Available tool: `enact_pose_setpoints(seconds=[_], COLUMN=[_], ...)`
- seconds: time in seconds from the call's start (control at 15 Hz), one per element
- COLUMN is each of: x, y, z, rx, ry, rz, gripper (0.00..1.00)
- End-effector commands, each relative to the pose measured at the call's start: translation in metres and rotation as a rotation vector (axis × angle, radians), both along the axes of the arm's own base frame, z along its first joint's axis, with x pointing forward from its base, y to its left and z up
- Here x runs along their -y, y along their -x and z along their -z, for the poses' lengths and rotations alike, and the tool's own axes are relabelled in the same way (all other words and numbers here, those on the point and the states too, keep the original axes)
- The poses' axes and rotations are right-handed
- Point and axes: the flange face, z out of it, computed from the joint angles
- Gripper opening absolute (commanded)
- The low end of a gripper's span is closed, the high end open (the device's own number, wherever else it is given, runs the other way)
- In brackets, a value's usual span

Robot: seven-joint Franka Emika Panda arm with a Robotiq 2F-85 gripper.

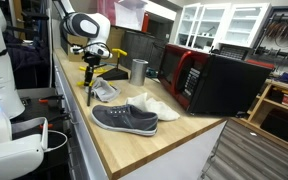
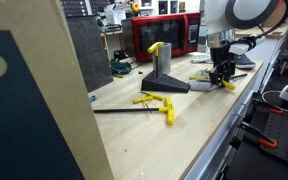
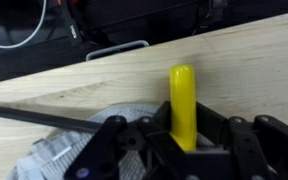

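Observation:
My gripper (image 1: 92,62) is shut on the yellow handle (image 3: 182,98) of a T-handle tool and holds it above the wooden counter (image 1: 134,150). In the wrist view the handle stands up between the jaws (image 3: 184,150), and the tool's thin black shaft (image 3: 44,118) runs off to the left. A crumpled grey cloth (image 3: 56,155) lies right under the gripper. In an exterior view the gripper (image 2: 222,70) hangs over the counter's far end with the yellow handle (image 2: 228,85) at its tips.
A grey shoe (image 1: 124,119) and a white cloth (image 1: 156,104) lie on the counter. A metal cup (image 1: 138,70) and a red microwave (image 1: 187,72) stand behind. Other yellow T-handle tools (image 2: 156,100) and a black stand (image 2: 164,78) are nearby.

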Motion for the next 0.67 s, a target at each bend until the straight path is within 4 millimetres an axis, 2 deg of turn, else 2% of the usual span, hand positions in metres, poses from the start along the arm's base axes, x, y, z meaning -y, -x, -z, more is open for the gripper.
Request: enact_pose_setpoints(seconds=[0.0, 0.33, 0.6], x=[-0.012, -0.027, -0.033], y=[0.003, 0.010, 0.012], z=[-0.036, -0.085, -0.114], rx=[0.057, 0.141, 0.212], ry=[-0.033, -0.051, -0.044], rz=[-0.019, -0.028, -0.045], gripper=[0.06, 0.06, 0.06])
